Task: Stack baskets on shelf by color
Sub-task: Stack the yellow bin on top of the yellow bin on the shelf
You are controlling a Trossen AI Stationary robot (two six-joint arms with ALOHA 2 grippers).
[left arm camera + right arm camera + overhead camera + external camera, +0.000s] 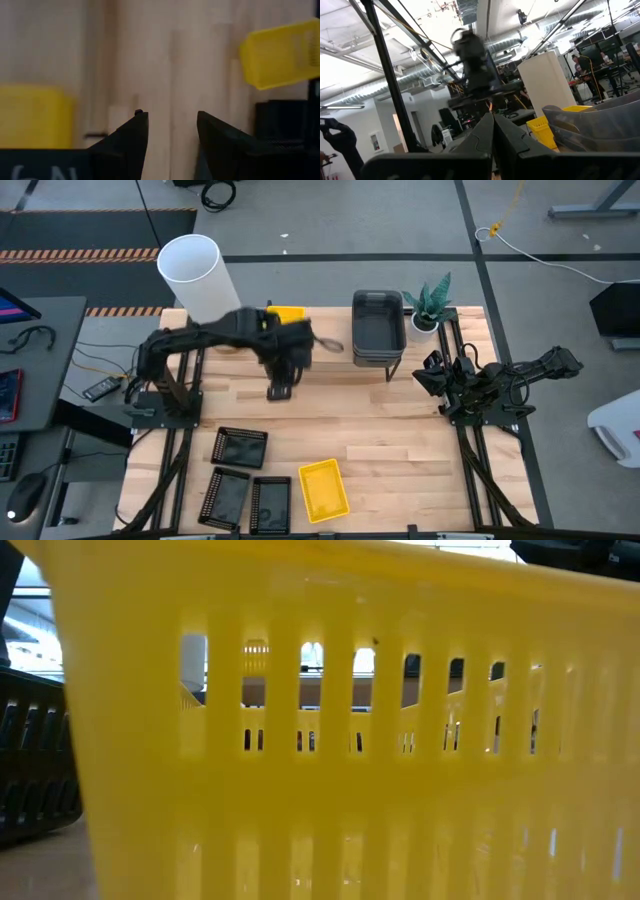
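Left hand (pixel 279 390), fingers spread and empty, hovers beside the shelf (pixel 330 370); grey baskets (pixel 378 326) stacked, four baskets remain on the table (pixel 420 470).

I see a pale wood table (pixel 400 455) with plank lines, a shiny yellow plastic basket (pixel 323 489) (full of slots), and smoky grey plastic baskets (pixel 378 325) that look smooth.

Four views: overhead, table-level, two wrist
Overhead looks straight down on the tabletop (pixel 400 450); low view sits pressed against the yellow basket (pixel 330 790) at overhead's lower centre
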